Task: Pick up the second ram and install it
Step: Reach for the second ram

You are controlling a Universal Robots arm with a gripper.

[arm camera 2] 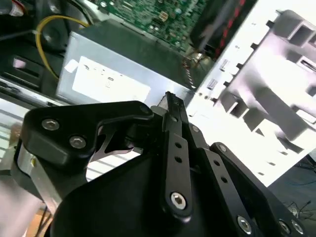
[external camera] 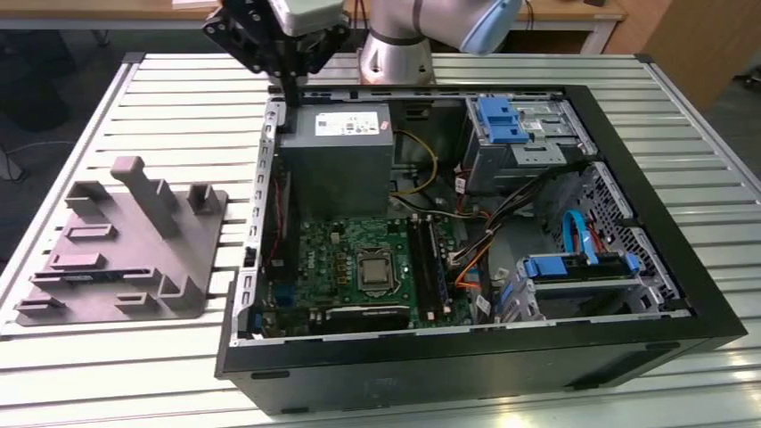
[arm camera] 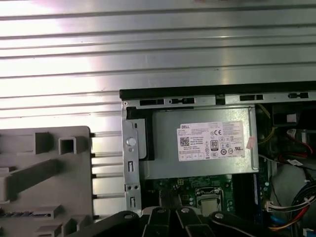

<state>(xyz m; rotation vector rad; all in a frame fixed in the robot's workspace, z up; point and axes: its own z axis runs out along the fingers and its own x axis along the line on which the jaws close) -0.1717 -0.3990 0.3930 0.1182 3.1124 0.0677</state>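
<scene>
The second ram (external camera: 93, 275) is a slim dark strip lying in a slot of the grey holder (external camera: 131, 241) on the table, at the exterior view's left. My gripper (external camera: 289, 89) hangs high over the back left corner of the open computer case (external camera: 618, 267), beside the power supply (external camera: 339, 147). Its fingers (arm camera 2: 174, 143) come together at the tips with nothing between them, so it is shut and holds nothing. The motherboard (external camera: 356, 267) lies in the case floor. One dark memory stick (external camera: 430, 263) stands in a slot next to the CPU socket (external camera: 374, 272).
The case holds cables, blue drive brackets (external camera: 500, 120) and a drive cage (external camera: 576, 267) at the exterior view's right. The grey holder (arm camera: 44, 177) has one tall upright post. The slatted metal table (external camera: 178, 98) extends around the case. The arm's base (external camera: 398, 53) stands behind the case.
</scene>
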